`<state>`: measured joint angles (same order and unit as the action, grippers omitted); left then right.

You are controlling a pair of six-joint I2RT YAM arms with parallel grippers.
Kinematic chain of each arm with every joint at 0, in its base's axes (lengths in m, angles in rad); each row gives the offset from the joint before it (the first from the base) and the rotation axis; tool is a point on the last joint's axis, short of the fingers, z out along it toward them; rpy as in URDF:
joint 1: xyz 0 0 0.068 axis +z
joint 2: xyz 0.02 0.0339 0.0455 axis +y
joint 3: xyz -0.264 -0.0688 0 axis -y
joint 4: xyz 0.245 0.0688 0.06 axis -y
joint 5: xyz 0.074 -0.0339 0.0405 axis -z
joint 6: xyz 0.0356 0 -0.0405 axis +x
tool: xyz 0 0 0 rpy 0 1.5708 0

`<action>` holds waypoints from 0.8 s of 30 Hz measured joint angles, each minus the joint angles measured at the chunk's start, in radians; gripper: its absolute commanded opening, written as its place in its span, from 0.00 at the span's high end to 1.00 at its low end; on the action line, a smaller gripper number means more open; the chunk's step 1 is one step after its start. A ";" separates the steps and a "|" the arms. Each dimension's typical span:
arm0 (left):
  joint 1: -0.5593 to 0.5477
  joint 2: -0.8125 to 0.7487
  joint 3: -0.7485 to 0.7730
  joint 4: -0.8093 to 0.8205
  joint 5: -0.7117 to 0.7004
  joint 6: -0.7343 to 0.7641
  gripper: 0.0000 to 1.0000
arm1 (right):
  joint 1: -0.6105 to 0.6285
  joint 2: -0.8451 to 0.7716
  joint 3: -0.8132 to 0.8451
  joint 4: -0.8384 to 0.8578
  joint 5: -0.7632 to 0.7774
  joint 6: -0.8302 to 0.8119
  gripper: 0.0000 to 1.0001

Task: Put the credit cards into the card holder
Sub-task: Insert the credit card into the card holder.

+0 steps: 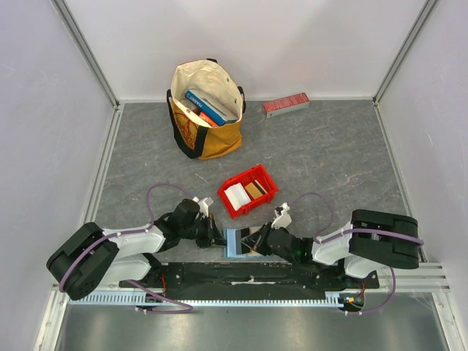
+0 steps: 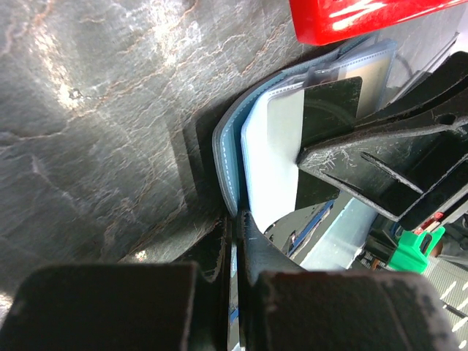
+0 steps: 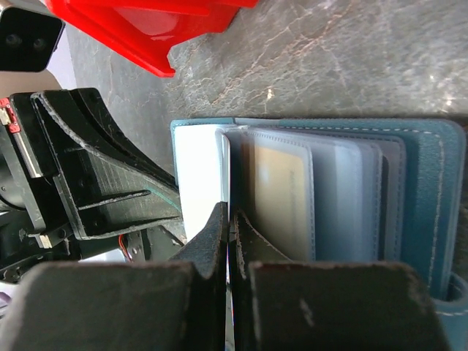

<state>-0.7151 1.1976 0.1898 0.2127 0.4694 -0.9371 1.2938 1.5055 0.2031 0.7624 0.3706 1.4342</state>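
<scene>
Holder (image 1: 240,243) lies open on the surface (image 1: 329,153) near the front edge, just ahead of the arm bases and between both hands. Left hand (image 2: 234,252) is closed, pinching the holder's left edge, cover and inner leaf together. Right hand (image 3: 229,238) is closed on a clear sleeve leaf inside. A pale card (image 3: 281,197) sits in the next sleeve. The hands are close across the holder, with little room between. Bin (image 1: 248,190) is just beyond, its corner near the holder, with a white card (image 1: 236,196) and a tan card (image 1: 254,190) inside. Wide grey surface lies either side of the bin. Bag (image 1: 207,110) and box (image 1: 286,104) are well back by the far wall.
</scene>
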 measured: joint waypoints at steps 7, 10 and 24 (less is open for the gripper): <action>0.000 -0.001 0.000 0.000 -0.002 -0.002 0.98 | -0.002 -0.068 0.083 -0.219 -0.003 -0.074 0.66; 0.000 -0.001 0.000 0.002 -0.004 -0.002 0.98 | -0.002 -0.132 0.122 -0.364 0.011 -0.101 0.44; 0.000 -0.001 0.000 0.003 -0.005 -0.002 0.98 | 0.000 -0.237 0.194 -0.618 0.079 -0.180 0.42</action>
<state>-0.7151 1.1969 0.1898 0.2153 0.4644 -0.9394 1.2942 1.2682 0.3969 0.1444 0.4492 1.2537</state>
